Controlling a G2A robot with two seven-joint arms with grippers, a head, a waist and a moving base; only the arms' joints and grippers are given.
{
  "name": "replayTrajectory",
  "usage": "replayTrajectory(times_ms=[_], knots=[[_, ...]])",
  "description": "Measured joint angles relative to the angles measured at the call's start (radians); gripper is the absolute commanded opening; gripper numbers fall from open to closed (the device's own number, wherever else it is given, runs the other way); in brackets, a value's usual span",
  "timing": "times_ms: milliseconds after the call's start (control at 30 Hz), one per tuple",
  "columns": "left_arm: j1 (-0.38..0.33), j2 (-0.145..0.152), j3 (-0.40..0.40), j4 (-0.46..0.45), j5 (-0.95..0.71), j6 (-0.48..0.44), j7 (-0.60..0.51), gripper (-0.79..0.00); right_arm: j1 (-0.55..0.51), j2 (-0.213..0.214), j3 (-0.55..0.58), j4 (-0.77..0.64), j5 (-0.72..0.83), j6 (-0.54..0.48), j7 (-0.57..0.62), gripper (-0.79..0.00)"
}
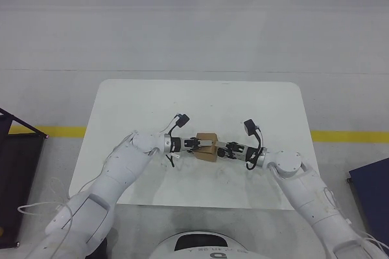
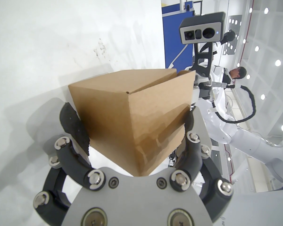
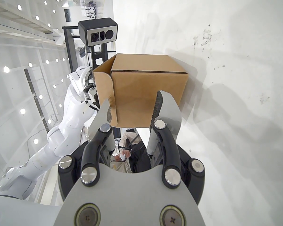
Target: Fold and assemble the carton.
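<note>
Middle of the table (image 1: 136,110) | carton (image 1: 206,146) between the arms | left gripper (image 2: 132,121) open around its left end | right gripper (image 3: 134,105) pinching the right end, one flap sticking out

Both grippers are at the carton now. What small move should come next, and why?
Probably the right gripper should press the loose side flap inward. The carton looks almost boxed and the left gripper braces its opposite end, but that flap stands out from the wall beside one right finger and is not tucked.
</note>
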Motion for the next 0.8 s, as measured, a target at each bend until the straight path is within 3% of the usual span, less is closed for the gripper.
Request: replayTrajectory(times_ms=[800], knots=[[0.004,0.001,-0.002,-0.009,-0.007,0.000,-0.002,0.000,-0.008,0.004,-0.003,-0.017,-0.009,0.004,0.001,-0.416]])
